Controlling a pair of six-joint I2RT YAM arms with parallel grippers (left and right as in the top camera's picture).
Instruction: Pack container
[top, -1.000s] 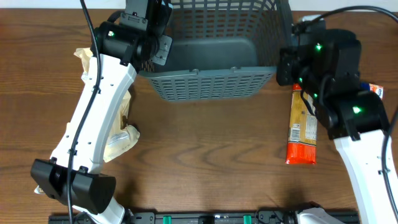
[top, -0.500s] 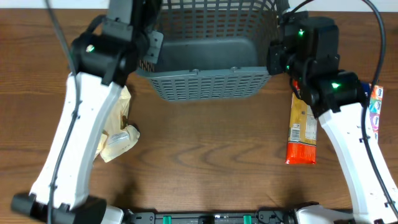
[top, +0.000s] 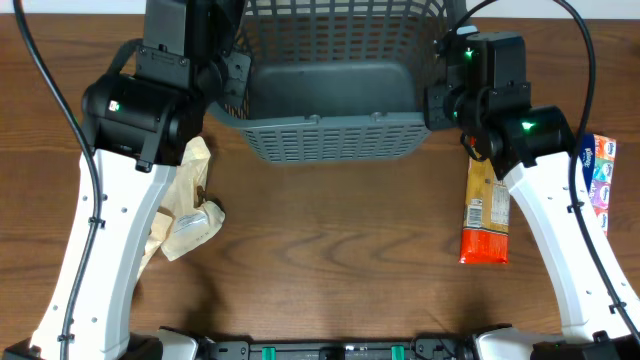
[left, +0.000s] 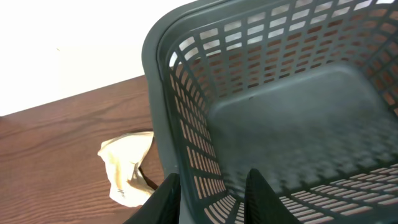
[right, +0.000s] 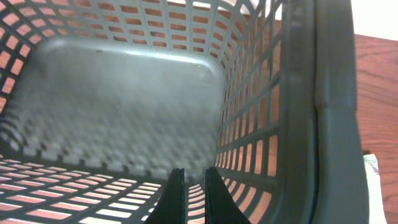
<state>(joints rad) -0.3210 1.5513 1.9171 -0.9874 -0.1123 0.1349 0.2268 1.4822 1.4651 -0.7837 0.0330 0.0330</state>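
Container (top: 330, 120): dark grey moulded plastic. The lattice walls are looking matt, and the smooth solid bottom is giving off a dull sheen.
Tabletop (top: 330, 250): brown wood grain, smooth, faintly reflecting the light.
Cream packet (top: 185, 215), left of frame: crinkled film, catching soft highlights.
Orange packet (top: 485, 215), right of frame: printed film, shining glossy.
Blue-and-white packet (top: 600, 175), right edge: also looking glossy.
Arm shells (top: 95, 250): smooth white plastic.
Joint housings (top: 135, 105): showing black, semi-matt.
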